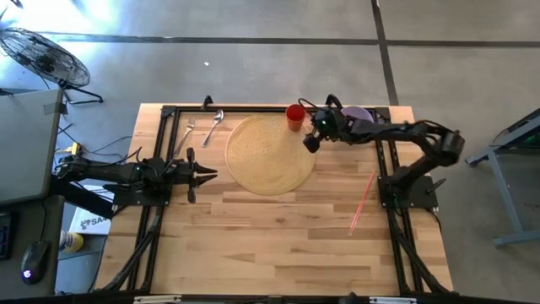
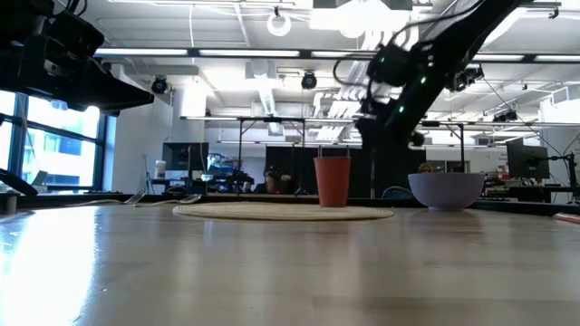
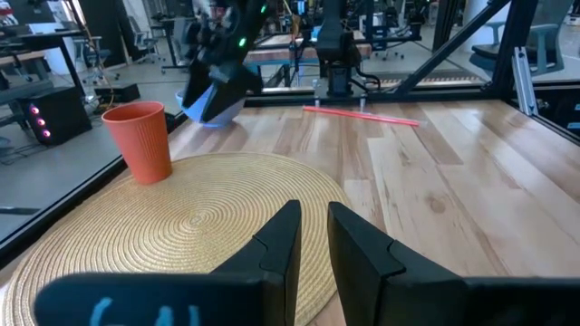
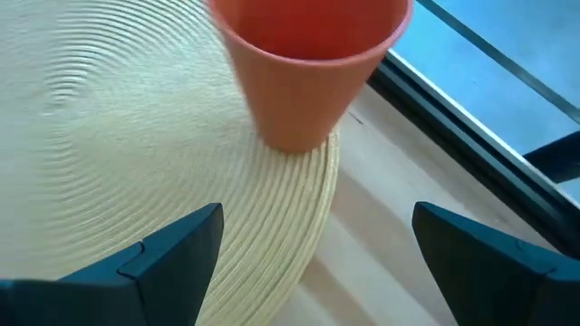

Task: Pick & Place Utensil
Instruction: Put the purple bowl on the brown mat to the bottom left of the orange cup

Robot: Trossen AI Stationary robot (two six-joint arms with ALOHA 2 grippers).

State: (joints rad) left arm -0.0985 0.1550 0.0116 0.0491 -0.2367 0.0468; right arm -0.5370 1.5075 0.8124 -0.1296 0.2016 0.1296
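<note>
Fork [image 1: 187, 131] and spoon [image 1: 213, 127] lay side by side left of the mat [image 1: 268, 154]. Right gripper [image 1: 310, 142] hung wide apart beside the cup [image 1: 294, 116], holding nothing. Left gripper [image 1: 205, 175] sat nearly closed at the mat's left edge.

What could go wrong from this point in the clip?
1. The right gripper hangs open just short of the cup, which stands at the mat's edge; a careless move might tip it.
2. The fork and spoon lie close together beyond the mat, near the frame; a grasp there may nudge the other utensil.
3. The right arm hangs over the bowl, so it could clip it when moving.
</note>
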